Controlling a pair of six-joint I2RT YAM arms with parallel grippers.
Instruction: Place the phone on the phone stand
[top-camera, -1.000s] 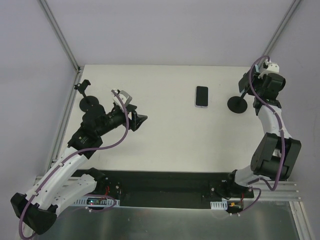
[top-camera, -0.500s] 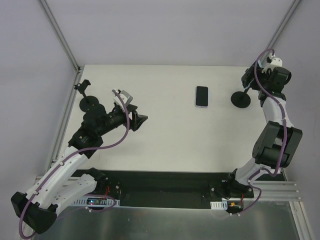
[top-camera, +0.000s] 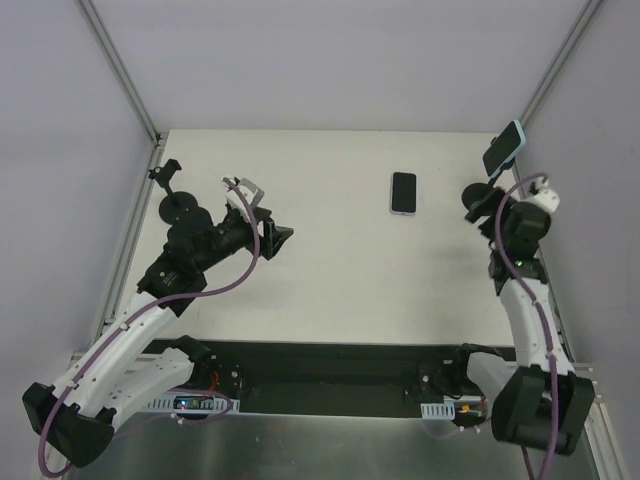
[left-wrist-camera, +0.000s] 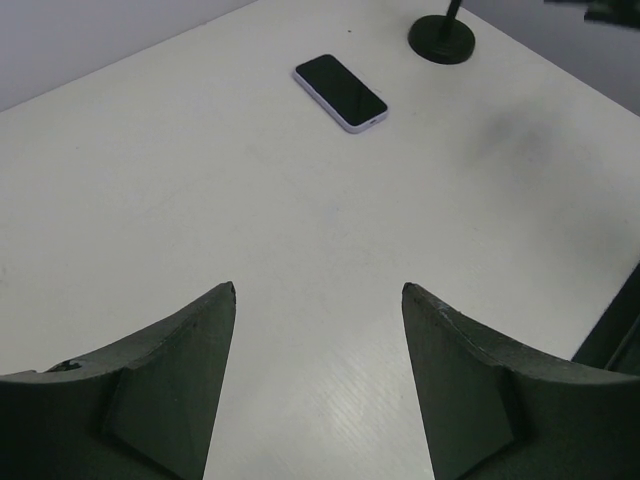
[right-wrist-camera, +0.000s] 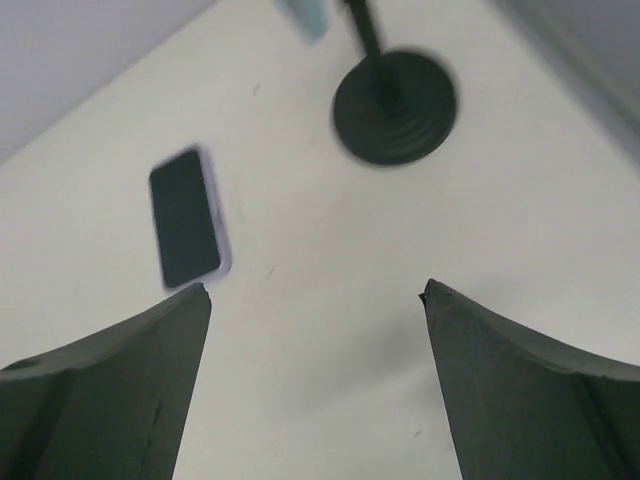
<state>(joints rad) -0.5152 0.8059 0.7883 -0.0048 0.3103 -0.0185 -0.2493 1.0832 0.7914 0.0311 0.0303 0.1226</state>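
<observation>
Blue phone (top-camera: 503, 148): appearing to be sitting tilted atop the stand (right-wrist-camera: 395, 105), upper right of the overhead view, with nothing gripping it.
Dark phone (top-camera: 403, 192): lying flat, screen up, on the table (top-camera: 330, 290) at upper centre, well apart from both arms.
Right gripper (right-wrist-camera: 315, 288): hanging just below the stand, jaws standing wide and holding nothing.
Left gripper (left-wrist-camera: 318, 287): hovering at mid-left, jaws gaping partway and carrying nothing.
Other stand (top-camera: 180, 207): standing vacant near the left edge.
Handling: both phones are looking stiff, light, slick-faced and crack-prone. Pinching across the long side edges seems safest, keeping pads off the glass.
Risk: the loaded stand is probably sitting top-heavy, so a nudge could tip it.
</observation>
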